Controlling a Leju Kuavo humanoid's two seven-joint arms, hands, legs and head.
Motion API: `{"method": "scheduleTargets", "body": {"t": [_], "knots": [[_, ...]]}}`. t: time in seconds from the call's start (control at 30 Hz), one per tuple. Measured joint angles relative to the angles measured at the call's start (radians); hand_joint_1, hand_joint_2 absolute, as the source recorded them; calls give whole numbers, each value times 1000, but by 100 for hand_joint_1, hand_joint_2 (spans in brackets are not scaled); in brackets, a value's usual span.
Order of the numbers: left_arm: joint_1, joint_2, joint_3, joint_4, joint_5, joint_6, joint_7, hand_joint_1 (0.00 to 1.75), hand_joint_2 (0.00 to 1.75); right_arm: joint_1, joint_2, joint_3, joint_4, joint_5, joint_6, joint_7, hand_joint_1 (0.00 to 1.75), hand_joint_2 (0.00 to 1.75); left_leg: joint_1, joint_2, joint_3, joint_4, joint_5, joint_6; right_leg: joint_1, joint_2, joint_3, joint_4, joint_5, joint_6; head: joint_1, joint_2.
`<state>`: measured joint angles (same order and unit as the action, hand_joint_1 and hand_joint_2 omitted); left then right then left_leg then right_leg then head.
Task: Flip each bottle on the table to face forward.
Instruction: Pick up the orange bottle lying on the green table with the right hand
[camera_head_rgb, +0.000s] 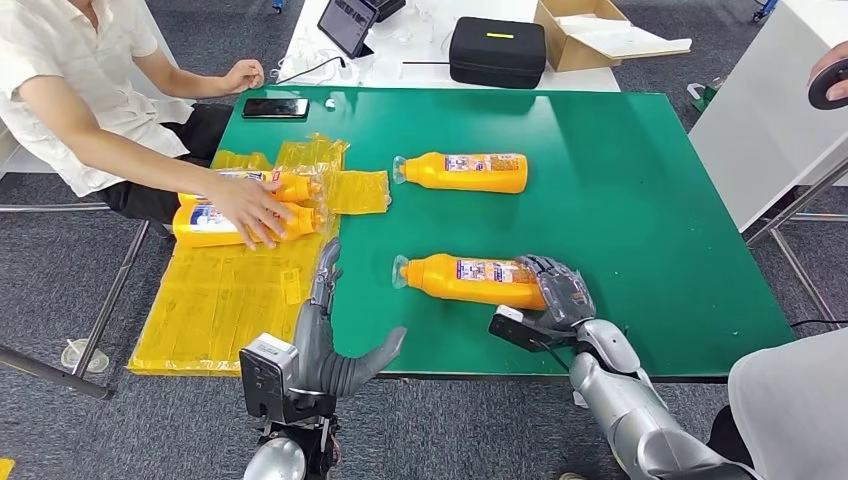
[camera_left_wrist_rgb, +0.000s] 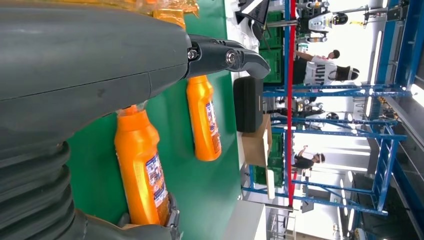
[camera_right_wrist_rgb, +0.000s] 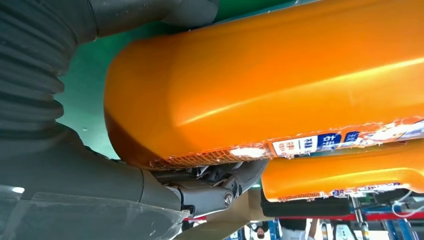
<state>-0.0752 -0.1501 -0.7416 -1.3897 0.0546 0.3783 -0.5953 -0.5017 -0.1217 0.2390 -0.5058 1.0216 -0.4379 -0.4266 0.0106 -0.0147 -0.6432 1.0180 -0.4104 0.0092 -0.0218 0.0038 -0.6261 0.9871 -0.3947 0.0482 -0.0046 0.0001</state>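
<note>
Two orange bottles lie on their sides on the green table (camera_head_rgb: 640, 200), caps pointing left and labels up. My right hand (camera_head_rgb: 556, 290) grips the base end of the near bottle (camera_head_rgb: 465, 280); up close the thumb and fingers (camera_right_wrist_rgb: 215, 192) wrap the near bottle (camera_right_wrist_rgb: 260, 85). The far bottle (camera_head_rgb: 462, 172) lies free behind it, as does the far bottle (camera_right_wrist_rgb: 345, 175) in the right wrist view. My left hand (camera_head_rgb: 328, 335) hovers open at the table's front edge, left of the near bottle (camera_left_wrist_rgb: 142, 170). A person's hand (camera_head_rgb: 250, 205) rests on two more bottles (camera_head_rgb: 205, 220) at the left.
Yellow plastic wrap (camera_head_rgb: 225, 295) covers the table's left side. A phone (camera_head_rgb: 275, 107) lies at the back left. Beyond stand a black case (camera_head_rgb: 497, 50), a tablet (camera_head_rgb: 347, 22) and a cardboard box (camera_head_rgb: 590, 35). Another person (camera_head_rgb: 790, 410) stands at my right.
</note>
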Motion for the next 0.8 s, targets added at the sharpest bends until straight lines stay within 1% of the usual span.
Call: {"method": "scheduleTargets", "body": {"t": [0.2,0.3,0.6,0.7,0.8], "knots": [[-3,0,0,1,11,-13,2,0,175,-23,-12,10,26,-15,56,33,175,175,0,0,3,0,0,0,0,0,2,0,0,0,0,0],[-5,0,0,2,13,-17,3,0,175,-29,-16,10,35,-26,68,33,175,175,0,0,5,0,-1,0,0,0,4,0,-1,1,0,0],[-4,-2,2,2,55,-23,6,0,175,-8,-20,3,37,-128,48,-66,175,175,0,0,7,0,-1,0,0,0,7,-1,-1,1,0,0],[1,-8,14,2,139,-34,29,0,175,15,-10,-17,23,-215,42,-126,175,175,0,0,6,0,-1,0,0,0,7,0,-1,1,0,0],[10,-9,38,5,254,-84,65,0,175,51,12,-39,-22,-318,36,-169,175,175,0,0,5,0,-1,0,1,0,6,0,-1,1,0,0]]}}
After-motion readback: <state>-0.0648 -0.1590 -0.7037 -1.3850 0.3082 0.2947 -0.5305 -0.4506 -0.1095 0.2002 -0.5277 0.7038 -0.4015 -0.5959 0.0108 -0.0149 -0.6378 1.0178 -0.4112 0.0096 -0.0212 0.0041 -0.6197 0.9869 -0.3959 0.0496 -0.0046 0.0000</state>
